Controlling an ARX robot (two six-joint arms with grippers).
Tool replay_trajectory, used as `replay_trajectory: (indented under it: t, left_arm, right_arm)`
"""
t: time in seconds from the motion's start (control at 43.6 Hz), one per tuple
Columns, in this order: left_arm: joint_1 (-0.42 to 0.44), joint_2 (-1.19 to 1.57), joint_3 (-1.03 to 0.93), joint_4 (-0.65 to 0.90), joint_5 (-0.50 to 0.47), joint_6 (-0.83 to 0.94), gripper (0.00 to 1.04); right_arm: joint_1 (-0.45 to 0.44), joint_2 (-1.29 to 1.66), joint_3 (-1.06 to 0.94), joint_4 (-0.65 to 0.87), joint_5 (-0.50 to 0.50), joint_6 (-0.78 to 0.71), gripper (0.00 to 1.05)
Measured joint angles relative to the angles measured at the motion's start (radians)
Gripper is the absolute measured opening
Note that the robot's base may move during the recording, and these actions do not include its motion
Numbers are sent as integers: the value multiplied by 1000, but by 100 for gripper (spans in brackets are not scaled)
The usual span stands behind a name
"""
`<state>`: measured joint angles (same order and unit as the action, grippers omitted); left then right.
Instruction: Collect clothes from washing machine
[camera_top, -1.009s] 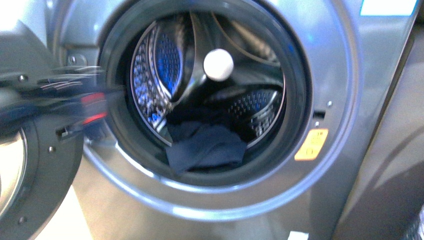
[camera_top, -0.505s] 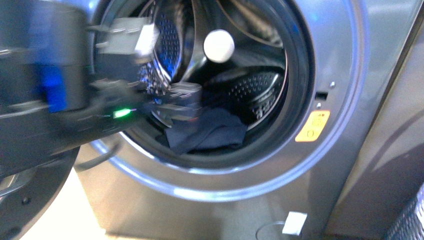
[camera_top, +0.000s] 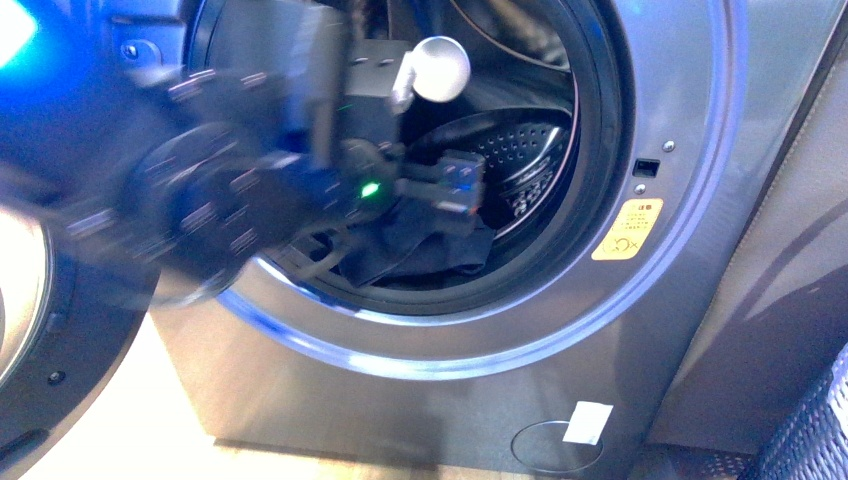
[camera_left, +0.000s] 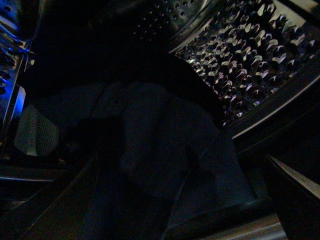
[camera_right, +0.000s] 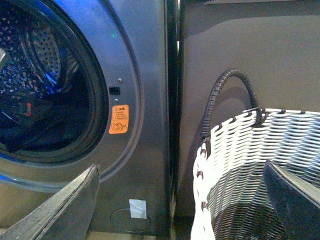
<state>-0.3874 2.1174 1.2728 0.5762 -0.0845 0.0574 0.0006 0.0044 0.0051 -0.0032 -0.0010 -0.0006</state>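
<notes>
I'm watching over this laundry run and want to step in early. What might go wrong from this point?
The left gripper, fingers open, is inside the washing machine close to the white hub; it may knock it. The clothes lie bunched in folds, so a pinch might catch one layer and slip. Pulled out, they could snag on the door rim.

A pale, wood-toned floor (camera_top: 130, 420) shows low on the left in the front view. At the right stands a flat dark grey wall (camera_right: 260, 55), with a woven basket (camera_right: 240, 150) before it (white strands, black looped handle). Blue glare (camera_top: 15, 25) lights the upper left corner.
</notes>
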Motion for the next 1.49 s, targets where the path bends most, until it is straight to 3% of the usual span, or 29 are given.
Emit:
replay_trajectory:
  t: [0.574,1.055,1.331,1.491]
  left_arm:
    - [20,204,225,-254,-69,0,98]
    - [22,278,299,-260,-204,-5,98]
    - [5,315,413,-402,-302,46,98]
    - [1,317,426,-451,-298,48,98]
  right_arm:
    - [0,0,0,0,0,0,97]
    - [0,0,0,0,0,0,97]
    - [0,0,0,0,0,0,97]
    - [0,0,0,0,0,0,97]
